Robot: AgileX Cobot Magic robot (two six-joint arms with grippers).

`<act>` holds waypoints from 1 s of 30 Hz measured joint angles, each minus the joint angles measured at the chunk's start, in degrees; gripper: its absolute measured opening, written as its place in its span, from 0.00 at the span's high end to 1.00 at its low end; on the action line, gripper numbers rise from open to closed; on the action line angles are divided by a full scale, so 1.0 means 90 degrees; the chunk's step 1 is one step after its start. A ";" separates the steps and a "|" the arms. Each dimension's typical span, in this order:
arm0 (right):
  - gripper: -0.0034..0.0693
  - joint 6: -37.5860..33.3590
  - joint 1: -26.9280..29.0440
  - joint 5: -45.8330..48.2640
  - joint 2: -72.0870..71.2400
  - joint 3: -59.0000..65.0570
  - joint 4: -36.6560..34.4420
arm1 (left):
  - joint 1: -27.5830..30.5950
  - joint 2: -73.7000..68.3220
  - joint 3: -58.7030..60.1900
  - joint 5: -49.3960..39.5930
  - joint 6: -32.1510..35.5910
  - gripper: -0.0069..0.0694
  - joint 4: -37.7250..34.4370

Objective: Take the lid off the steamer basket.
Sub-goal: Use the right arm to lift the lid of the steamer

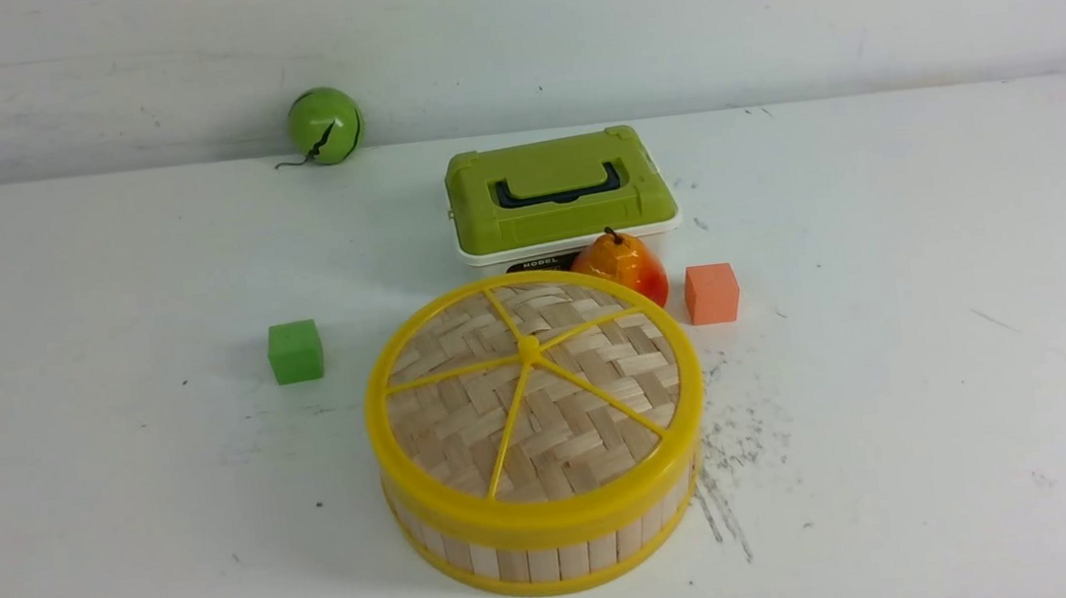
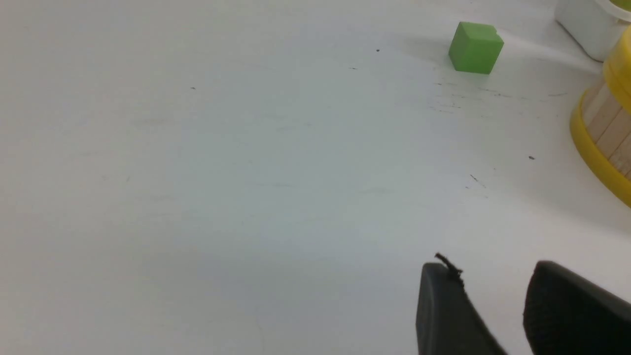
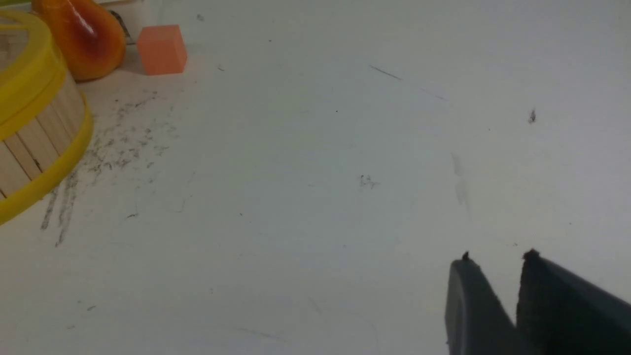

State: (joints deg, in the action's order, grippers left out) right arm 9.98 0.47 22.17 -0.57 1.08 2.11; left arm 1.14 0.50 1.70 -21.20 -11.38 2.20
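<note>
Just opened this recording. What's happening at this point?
Nothing is being handled. The lid sits on the basket, so it has yet to come off. The left pincer and right pincer are both open and empty, away from the basket. A pear and box are behind it.

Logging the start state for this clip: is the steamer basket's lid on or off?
On. In the front view, the lid covers the top of the steamer basket, its yellow rim sitting around the slatted wall.

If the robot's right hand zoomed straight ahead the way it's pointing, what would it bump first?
Probably just the white table; depth is hard to judge from the right hand's own camera.
</note>
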 joint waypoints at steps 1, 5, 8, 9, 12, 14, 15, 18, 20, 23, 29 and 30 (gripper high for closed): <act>0.74 0.0000 0.0000 0.0000 0.0000 0.0000 0.0000 | 0.0000 0.0000 0.0000 0.0000 0.0000 0.60 0.0000; 0.73 0.0000 0.0000 0.0000 0.0000 0.0000 0.0000 | 0.0000 0.0000 0.0000 0.0000 0.0000 0.60 0.0000; 0.73 0.0000 0.0000 0.0000 0.0000 0.0000 0.0000 | 0.0000 0.0000 0.0000 0.0000 0.0000 0.60 0.0000; 0.72 0.0000 0.0000 0.0000 0.0000 0.0000 0.0000 | 0.0000 0.0000 0.0000 0.0000 0.0000 0.60 0.0000; 0.72 0.0000 0.0000 0.0000 0.0000 0.0000 0.0026 | 0.0000 0.0000 0.0000 0.0000 0.0000 0.60 0.0000; 0.71 0.0000 0.0000 0.0000 0.0000 0.0000 0.0026 | 0.0000 0.0000 0.0000 0.0000 0.0000 0.60 0.0000; 0.71 0.0000 0.0000 0.0000 0.0000 0.0000 0.0026 | 0.0000 0.0000 0.0000 0.0000 0.0000 0.60 0.0000; 0.70 0.0000 0.0000 0.0000 0.0000 0.0000 0.0026 | 0.0000 0.0000 0.0000 0.0000 0.0000 0.60 0.0000; 0.70 0.0000 0.0000 0.0000 0.0000 0.0000 0.0026 | 0.0000 0.0000 0.0000 0.0000 0.0000 0.60 0.0000; 0.69 0.0006 0.0000 0.0000 0.0000 0.0000 0.0012 | 0.0000 0.0000 0.0000 0.0000 0.0000 0.60 0.0000; 0.68 0.0326 0.0000 0.0000 0.0000 0.0000 -0.1112 | 0.0000 0.0000 0.0000 0.0000 0.0000 0.60 0.0000; 0.68 0.0643 0.0000 0.0000 0.0000 0.0000 -0.1785 | 0.0000 0.0000 0.0000 0.0000 0.0000 0.60 0.0000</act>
State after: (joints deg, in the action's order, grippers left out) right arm 15.77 0.47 22.17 -0.57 1.08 -13.95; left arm 1.14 0.50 1.70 -21.20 -11.38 2.20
